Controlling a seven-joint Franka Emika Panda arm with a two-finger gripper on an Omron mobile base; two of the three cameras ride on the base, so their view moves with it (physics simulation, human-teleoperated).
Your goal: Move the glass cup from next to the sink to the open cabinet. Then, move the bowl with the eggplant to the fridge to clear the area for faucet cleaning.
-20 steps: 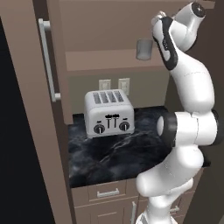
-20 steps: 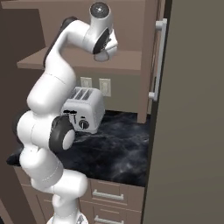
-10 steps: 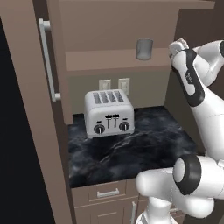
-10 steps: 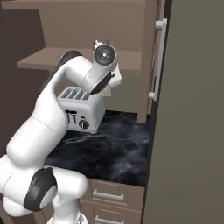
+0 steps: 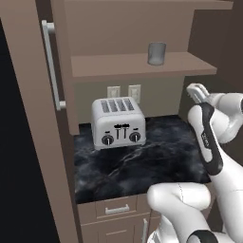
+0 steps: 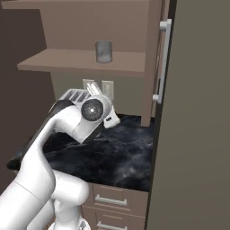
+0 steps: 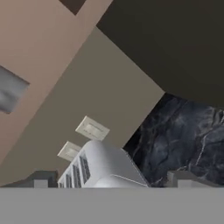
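The glass cup [image 5: 156, 53] stands upright on the open cabinet's shelf [image 5: 118, 64], toward its right end in the left base view, with nothing touching it; in the right base view it [image 6: 103, 52] sits near the shelf's middle. Below the shelf, a silver four-slot toaster [image 5: 118, 122] rests on the dark marbled counter [image 5: 142, 163], against the back wall under two wall outlets [image 5: 124, 91]. A tall cabinet door [image 5: 40, 109] with a long handle stands to the toaster's left. The gripper [image 7: 112, 180] is well below the cup and apart from it, its fingers spread wide and released, holding nothing; the hand view looks over the toaster's top toward the wall.
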